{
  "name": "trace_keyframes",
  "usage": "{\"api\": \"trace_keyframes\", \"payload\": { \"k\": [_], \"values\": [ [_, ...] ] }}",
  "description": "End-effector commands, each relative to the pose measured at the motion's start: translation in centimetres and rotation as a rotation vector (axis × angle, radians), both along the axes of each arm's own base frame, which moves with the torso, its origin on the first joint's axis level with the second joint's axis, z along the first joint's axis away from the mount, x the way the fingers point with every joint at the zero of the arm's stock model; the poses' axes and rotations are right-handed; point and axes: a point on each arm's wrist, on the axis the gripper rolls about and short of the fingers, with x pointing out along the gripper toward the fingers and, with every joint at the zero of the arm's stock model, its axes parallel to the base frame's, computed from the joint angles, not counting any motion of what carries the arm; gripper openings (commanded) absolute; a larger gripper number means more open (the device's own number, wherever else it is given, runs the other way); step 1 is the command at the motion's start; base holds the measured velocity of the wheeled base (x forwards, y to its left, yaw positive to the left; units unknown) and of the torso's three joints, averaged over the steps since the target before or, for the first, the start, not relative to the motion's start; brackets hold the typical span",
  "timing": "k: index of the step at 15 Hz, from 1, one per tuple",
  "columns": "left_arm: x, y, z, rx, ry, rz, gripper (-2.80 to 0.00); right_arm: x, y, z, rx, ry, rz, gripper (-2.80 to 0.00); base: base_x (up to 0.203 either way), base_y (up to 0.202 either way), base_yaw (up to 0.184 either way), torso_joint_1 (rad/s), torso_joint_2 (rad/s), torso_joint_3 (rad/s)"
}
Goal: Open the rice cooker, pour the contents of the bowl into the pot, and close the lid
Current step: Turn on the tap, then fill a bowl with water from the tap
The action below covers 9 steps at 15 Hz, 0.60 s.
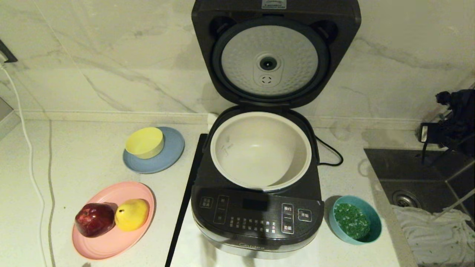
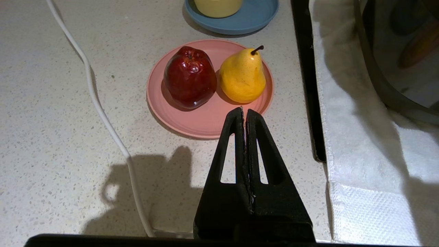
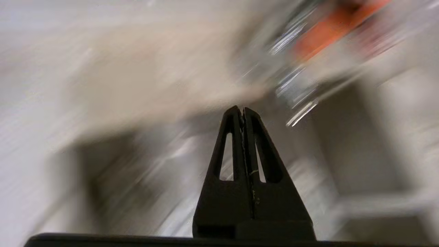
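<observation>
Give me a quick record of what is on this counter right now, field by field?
cooker: large dark grey rice cooker, hinged lid standing open
pot: cream-white inner pot, looks empty
bowl: small teal-blue bowl to the cooker's right, holding green chopped bits
other items: red apple and yellow pear on pink plate; yellow bowl on grey-blue plate
left gripper: shut, holding nothing, near the pink plate
right gripper: shut, holding nothing

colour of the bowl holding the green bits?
Teal-blue bowl, right of the rice cooker; head view shows it best.
</observation>
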Motion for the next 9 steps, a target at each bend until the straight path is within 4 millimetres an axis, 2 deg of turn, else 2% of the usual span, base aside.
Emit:
{"api": "trace_keyframes", "payload": {
  "k": [1,3,9],
  "values": [
    [0.0,0.0,0.0,0.0,-0.001,0.0,-2.8,-5.4,3.2,2.1,0.209,0.214,0.157,-2.8,0.0,0.0,0.0,0.0,0.0,0.0],
    [0.0,0.0,0.0,0.0,-0.002,0.0,-2.8,-7.6,5.6,1.7,0.318,0.321,0.263,-2.8,0.0,0.0,0.0,0.0,0.0,0.0],
    [0.0,0.0,0.0,0.0,-0.001,0.0,-2.8,-10.1,10.5,-3.0,0.368,0.524,0.376,-2.8,0.0,0.0,0.0,0.0,0.0,0.0]
  ]
}}
